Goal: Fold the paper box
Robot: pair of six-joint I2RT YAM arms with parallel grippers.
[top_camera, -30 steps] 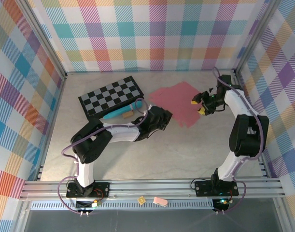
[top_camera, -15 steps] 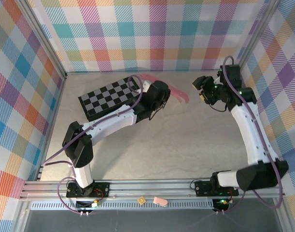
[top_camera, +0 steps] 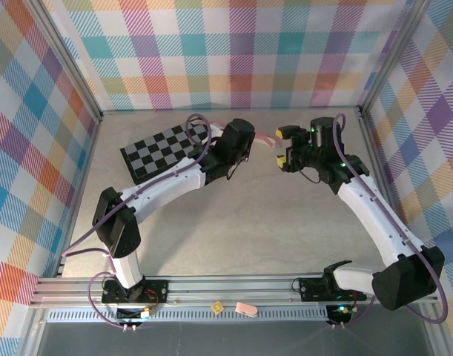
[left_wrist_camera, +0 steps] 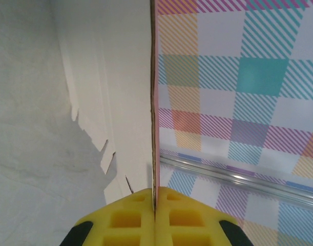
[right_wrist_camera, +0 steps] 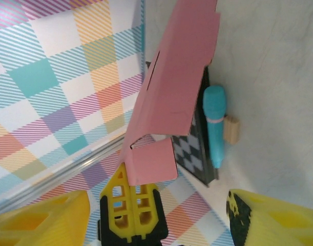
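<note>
The pink paper box is held up off the table on edge. In the left wrist view I look along its thin edge, with the greyish inner face to the left. My left gripper is shut on the box's upper edge, and its yellow fingers show pinching a pink flap. From above, a strip of the box sticks out past the left wrist. My right gripper stands open just right of that strip, facing it without touching, with its fingers wide apart.
The black-and-grey checkered board lies at the back left, under the left arm. A teal bar and a small wooden block lie beside the board. The checked walls stand close behind both grippers.
The left gripper lifted the box from flat on the table to the back and stood it on edge. The right arm swung left from the right wall toward the box.
</note>
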